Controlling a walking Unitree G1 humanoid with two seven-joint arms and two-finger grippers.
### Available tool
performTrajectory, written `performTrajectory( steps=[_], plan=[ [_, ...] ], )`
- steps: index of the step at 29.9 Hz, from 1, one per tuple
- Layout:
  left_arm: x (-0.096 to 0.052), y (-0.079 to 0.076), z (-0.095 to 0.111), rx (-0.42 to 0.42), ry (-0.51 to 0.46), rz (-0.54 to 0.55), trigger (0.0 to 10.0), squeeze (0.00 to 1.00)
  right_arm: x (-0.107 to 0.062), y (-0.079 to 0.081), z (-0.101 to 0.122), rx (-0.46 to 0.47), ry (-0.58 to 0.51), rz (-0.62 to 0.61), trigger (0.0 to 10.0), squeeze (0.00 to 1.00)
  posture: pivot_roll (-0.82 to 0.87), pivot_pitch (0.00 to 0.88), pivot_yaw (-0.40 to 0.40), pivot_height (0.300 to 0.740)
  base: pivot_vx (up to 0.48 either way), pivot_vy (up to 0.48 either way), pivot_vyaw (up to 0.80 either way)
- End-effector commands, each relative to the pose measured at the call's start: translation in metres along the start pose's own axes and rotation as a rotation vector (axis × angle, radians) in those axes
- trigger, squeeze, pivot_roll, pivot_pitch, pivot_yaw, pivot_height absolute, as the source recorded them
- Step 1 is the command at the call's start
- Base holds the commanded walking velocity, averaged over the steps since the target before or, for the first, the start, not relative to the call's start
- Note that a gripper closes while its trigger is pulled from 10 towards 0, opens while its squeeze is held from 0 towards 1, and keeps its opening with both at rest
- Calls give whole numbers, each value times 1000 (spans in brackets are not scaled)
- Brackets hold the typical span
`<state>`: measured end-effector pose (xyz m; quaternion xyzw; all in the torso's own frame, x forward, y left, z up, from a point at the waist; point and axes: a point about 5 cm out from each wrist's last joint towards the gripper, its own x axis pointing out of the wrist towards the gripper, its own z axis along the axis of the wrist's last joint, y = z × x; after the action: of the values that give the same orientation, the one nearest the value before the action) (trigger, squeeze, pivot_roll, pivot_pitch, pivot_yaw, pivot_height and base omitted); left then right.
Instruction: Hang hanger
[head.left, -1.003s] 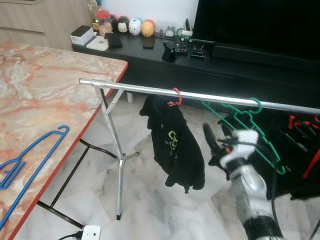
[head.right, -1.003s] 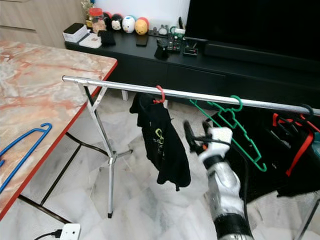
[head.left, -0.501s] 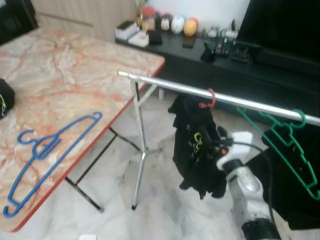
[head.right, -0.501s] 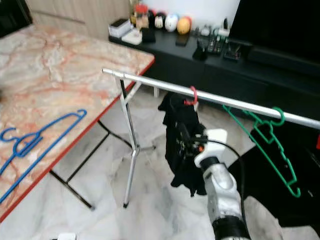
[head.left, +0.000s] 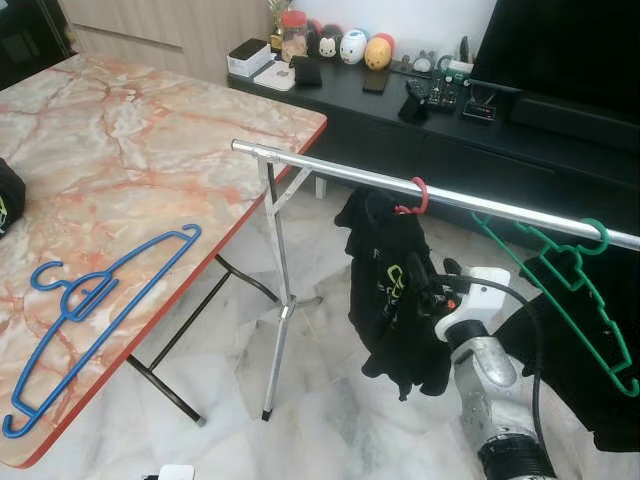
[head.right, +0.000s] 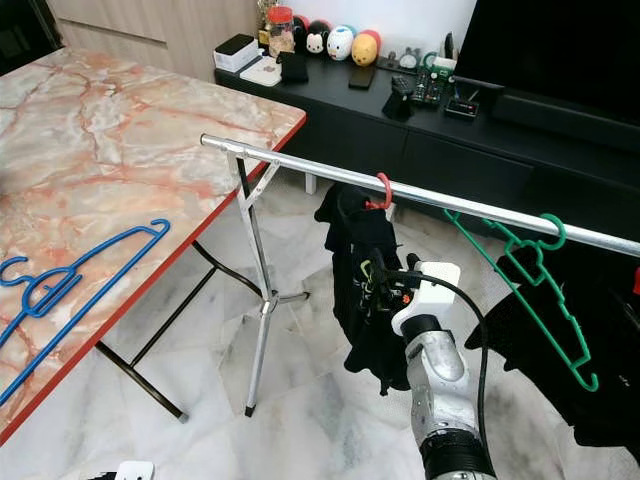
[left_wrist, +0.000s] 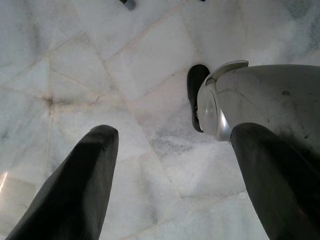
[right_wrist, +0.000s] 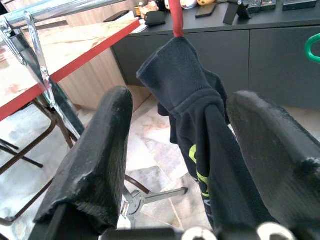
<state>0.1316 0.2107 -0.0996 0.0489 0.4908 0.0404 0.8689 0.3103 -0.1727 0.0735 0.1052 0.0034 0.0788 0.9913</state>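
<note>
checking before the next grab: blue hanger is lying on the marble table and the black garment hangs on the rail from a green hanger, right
Not quite. The black garment hangs on the rail from a red hanger, as the right eye view shows; the green hanger farther along the rail is bare. The blue hanger does lie on the marble table.

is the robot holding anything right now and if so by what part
Nothing is held. The right gripper is open in front of the black garment on the rail, and the left gripper hangs open over the floor.
</note>
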Motion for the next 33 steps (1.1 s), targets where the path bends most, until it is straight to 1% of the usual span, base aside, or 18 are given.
performTrajectory(
  steps=[1,5,19,29,33],
  plan=[
    [-1,-6,-7,1,28,-15,10000,0,1,1,3,-16,-11,6,10000,0,0,84,-14,740,0,0,0],
    [-1,-7,-8,1,30,-19,10000,0,3,2,4,-15,-13,11,10000,0,-2,82,-16,740,0,0,0],
    [-2,-8,-9,12,32,-30,10000,0,3,5,3,-17,-4,27,10000,0,-8,68,-14,740,272,0,0],
    [-2,-8,-9,12,30,-29,10000,0,4,6,3,-18,-6,30,10000,0,-6,74,-16,740,300,0,0],
    [-2,-8,-9,10,31,-28,10000,0,4,6,3,-15,-5,32,10000,0,-5,81,-17,740,0,0,0]
  ],
)
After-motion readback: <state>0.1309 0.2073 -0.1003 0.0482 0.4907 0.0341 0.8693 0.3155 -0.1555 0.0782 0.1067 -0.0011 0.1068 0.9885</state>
